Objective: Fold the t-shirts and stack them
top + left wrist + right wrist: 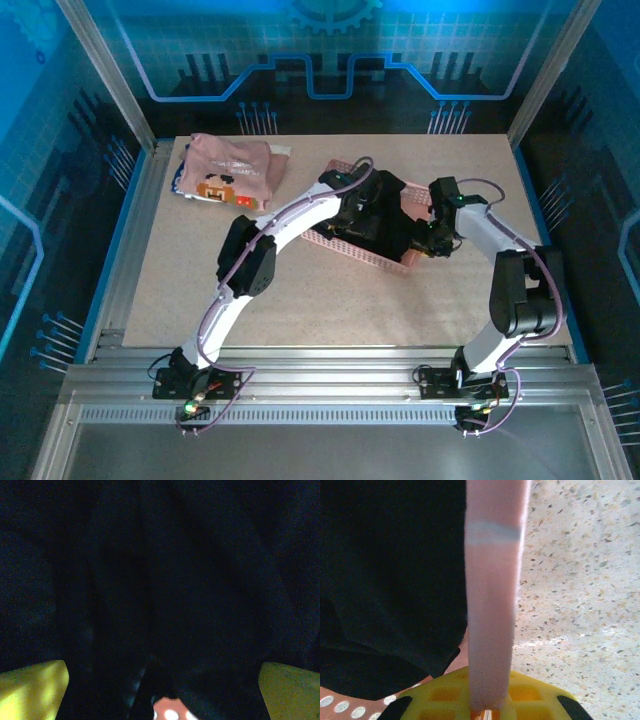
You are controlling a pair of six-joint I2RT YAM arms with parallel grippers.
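Speckled beige table [300,310] inside blue-lit walls [330,60] is what I have on my screens. The black shirt [398,225] lies bunched in the pink basket [345,245], directly under my left claw [365,208], which reaches down into it from the near left. On the left wrist feed the black shirt [165,580] lies dark and creased just ahead of the left claw [160,690]. Its yellow fingers [32,690] stand wide apart at the two lower corners, so I read it as open, and a scrap of the basket [170,712] mesh with white holes peeks out low between them. My right claw [432,240] sits at the end of the basket farthest from the left claw, by its near right corner. On the right wrist feed the right claw [490,702] has its yellow fingers [440,692] drawn together around a blurred upright strip of the basket [492,580] wall, so I take it as clamped on the basket. The black shirt [390,570] lies to the left of that strip and bare table [580,580] spreads to the right. The pink shirt [225,170], with its brown, orange and red blocky print, lies folded on top of other folded shirts, well away from both claws, far to the left of the left claw near the table's back left corner, apart from the basket.
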